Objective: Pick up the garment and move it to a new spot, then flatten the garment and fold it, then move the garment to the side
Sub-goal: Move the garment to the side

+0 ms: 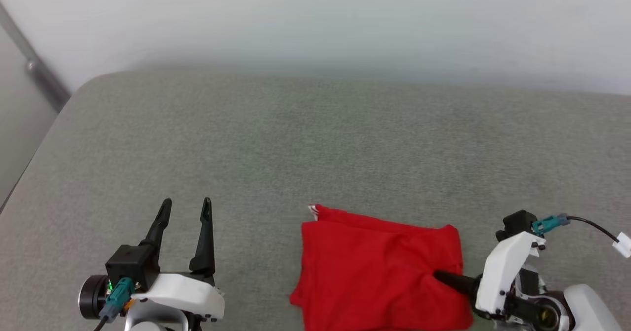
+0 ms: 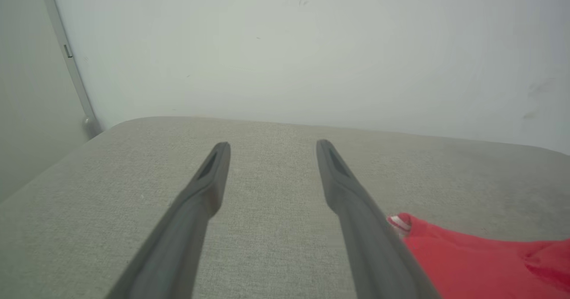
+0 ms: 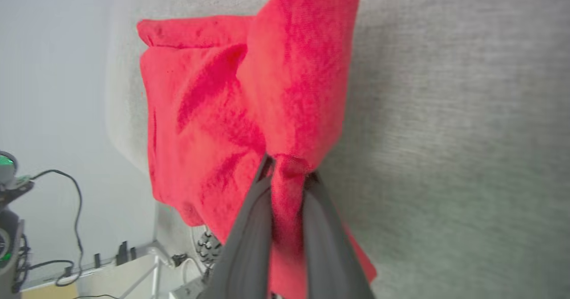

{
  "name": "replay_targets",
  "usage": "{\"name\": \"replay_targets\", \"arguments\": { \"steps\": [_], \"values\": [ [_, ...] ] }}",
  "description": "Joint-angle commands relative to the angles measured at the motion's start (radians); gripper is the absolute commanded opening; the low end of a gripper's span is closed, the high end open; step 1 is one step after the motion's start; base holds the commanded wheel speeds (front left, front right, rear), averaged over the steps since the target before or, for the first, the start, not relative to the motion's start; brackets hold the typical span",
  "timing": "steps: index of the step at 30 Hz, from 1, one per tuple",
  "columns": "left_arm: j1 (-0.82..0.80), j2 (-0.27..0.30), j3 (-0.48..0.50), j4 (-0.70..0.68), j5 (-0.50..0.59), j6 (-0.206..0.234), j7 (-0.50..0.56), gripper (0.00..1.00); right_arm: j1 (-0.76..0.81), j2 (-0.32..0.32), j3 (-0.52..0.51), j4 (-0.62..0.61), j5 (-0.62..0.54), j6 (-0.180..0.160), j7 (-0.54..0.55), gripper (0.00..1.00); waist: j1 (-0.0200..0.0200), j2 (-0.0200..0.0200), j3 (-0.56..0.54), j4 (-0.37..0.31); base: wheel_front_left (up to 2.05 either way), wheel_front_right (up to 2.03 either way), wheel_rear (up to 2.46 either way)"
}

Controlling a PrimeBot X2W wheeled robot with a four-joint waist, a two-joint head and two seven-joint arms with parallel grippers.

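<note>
Folded garment at near edge of padded surface — right gripper clamps it; left gripper spread wide, empty.

Left gripper spread wide; garment touches neither finger

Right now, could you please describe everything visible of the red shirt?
The shirt is red knit cloth, folded into a rumpled rectangle, lying on the grey fabric surface near the front edge. Red-white trim peeks from its far left corner. The right gripper has its jaws shut on a bunched fold at its right edge.
</note>
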Motion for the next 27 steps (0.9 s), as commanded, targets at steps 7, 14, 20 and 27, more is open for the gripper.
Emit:
{"name": "replay_targets", "arguments": {
  "steps": [7, 14, 20, 27],
  "values": [
    [0.037, -0.012, 0.005, -0.02, 0.0, 0.002, -0.002, 1.0, 0.009, -0.135, 0.061, -0.018, -0.225, -0.001, -0.059, 0.0, 0.0, -0.0001, -0.03, -0.148, 0.0, 0.0, 0.0],
    [-0.026, -0.031, -0.006, -0.044, 0.015, -0.017, -0.001, 1.0, -0.07, -0.2, 0.032, -0.005, -0.318, -0.001, -0.061, 0.0, 0.0, -0.0001, 0.076, -0.302, 0.0, 0.0, 0.0],
    [-0.152, -0.032, -0.045, -0.04, 0.051, -0.052, 0.01, 1.0, -0.181, -0.266, -0.013, 0.07, -0.375, -0.001, -0.144, 0.0, 0.0, -0.0001, 0.205, -0.365, 0.0, 0.0, 0.0],
    [-0.31, -0.039, -0.084, -0.051, 0.096, -0.08, 0.035, 1.0, -0.349, -0.361, -0.146, 0.197, -0.451, -0.001, -0.277, 0.0, 0.0, -0.0001, 0.368, -0.36, 0.0, 0.0, 0.0]
  ]
}}
